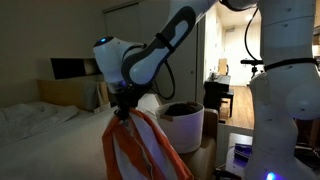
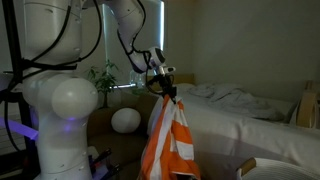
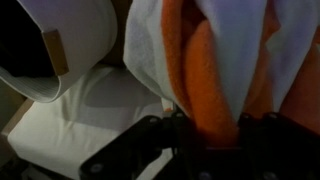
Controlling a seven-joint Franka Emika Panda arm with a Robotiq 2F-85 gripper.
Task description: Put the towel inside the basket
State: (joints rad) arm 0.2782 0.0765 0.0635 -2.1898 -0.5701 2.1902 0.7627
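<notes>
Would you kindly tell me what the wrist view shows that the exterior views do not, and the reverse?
Only the wrist view: a close look at the gripper shut on the bunched top of the towel. Only the exterior views: the arm, most of the towel's hanging length and a bed. Both: the striped towel held up, with the basket beside it, not yet holding it.

I count one striped towel (image 1: pixel 140 150) hanging under the jaws, one white basket (image 1: pixel 188 132) just beside them, one bed (image 2: pixel 250 110) farther behind them, one potted plant (image 2: pixel 103 75) and one robot arm (image 1: pixel 150 55).
</notes>
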